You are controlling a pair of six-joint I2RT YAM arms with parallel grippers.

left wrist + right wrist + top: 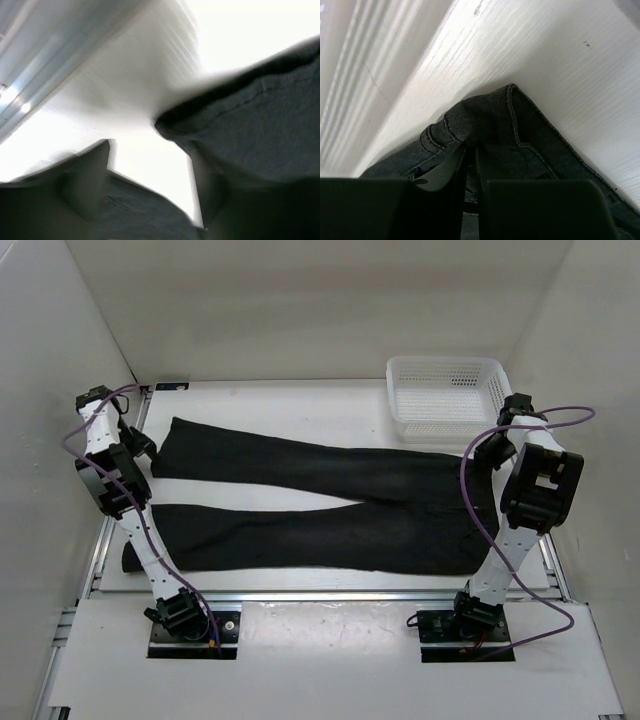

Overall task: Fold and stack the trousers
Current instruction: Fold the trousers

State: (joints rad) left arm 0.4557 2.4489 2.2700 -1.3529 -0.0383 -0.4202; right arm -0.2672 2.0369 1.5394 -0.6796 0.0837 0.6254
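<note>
The black trousers (330, 505) lie flat across the white table (280, 405), legs to the left and waist to the right. My left gripper (142, 450) is at the hem of the far leg. In the blurred left wrist view it (150, 185) is open, with bare table between its fingers (85, 180) and dark cloth (260, 120) at the right and below. My right gripper (487, 452) is at the far corner of the waist. In the right wrist view it (470, 150) is shut on the waistband corner of the trousers (520, 130).
A white mesh basket (445, 390) stands at the back right, just behind the waist of the trousers and close to my right arm. White walls enclose the table on the left, back and right. A metal rail runs along the near edge (320, 595).
</note>
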